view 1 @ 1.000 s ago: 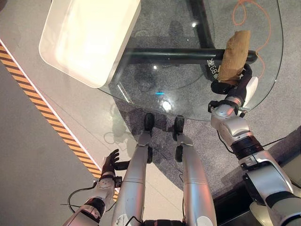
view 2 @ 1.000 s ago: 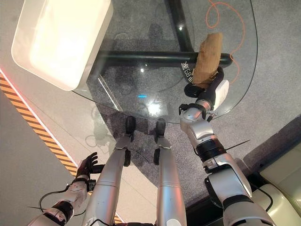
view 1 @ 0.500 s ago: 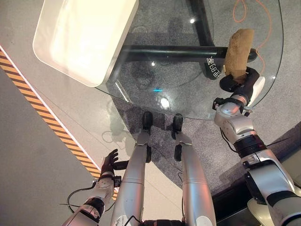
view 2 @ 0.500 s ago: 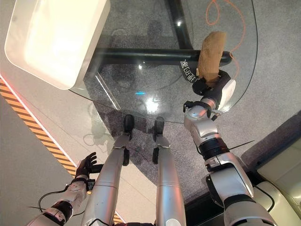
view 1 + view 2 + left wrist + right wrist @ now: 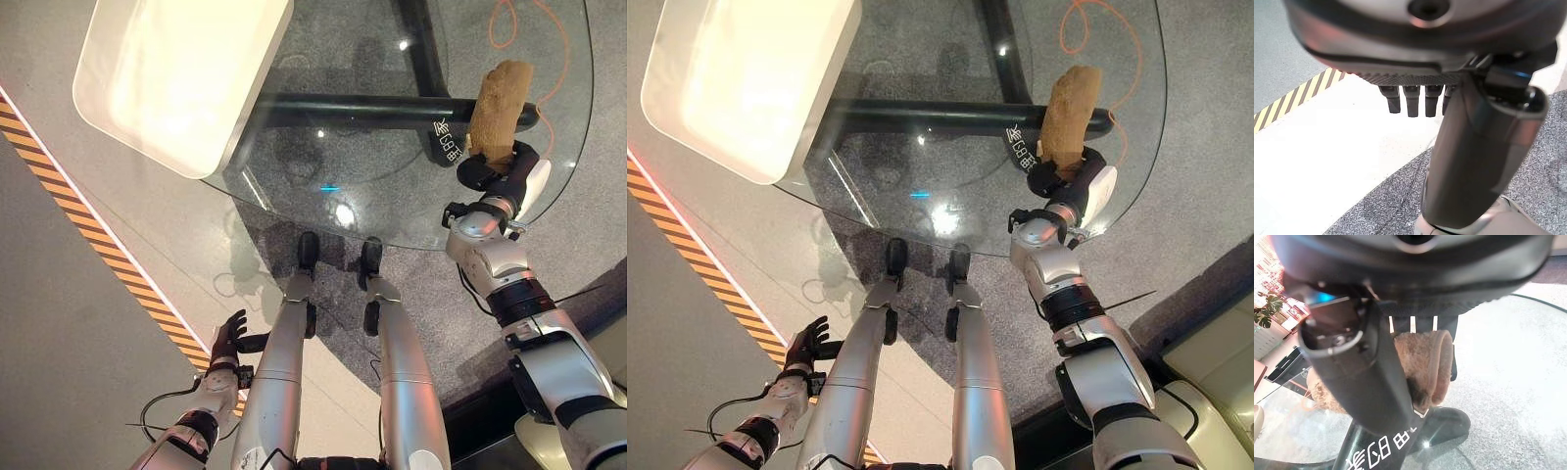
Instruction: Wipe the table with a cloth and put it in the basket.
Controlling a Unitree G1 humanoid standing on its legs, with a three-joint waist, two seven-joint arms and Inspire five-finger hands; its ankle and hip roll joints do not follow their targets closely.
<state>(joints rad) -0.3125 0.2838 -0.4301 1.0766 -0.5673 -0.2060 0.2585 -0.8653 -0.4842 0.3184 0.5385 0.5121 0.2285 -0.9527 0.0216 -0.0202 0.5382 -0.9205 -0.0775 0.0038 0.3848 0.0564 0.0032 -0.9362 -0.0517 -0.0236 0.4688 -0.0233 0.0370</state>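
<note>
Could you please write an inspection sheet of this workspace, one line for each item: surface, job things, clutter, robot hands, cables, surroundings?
Surface: glass table, transparent, dark frame beneath; light reflections on it.
Job's things: brown cloth lies on the glass near the table's right edge, its near end held in the right robot hand. White basket at the table's far left corner.
Clutter: nothing seen on the glass besides the cloth.
Robot hands: right robot hand grips the cloth between its fingers and thumb. Left robot hand hangs low beside the table, fingers straight, holding nothing.
Cables: orange cable on the floor, seen through the glass.
Surroundings: grey carpet; yellow-black striped tape on the floor at left.
</note>
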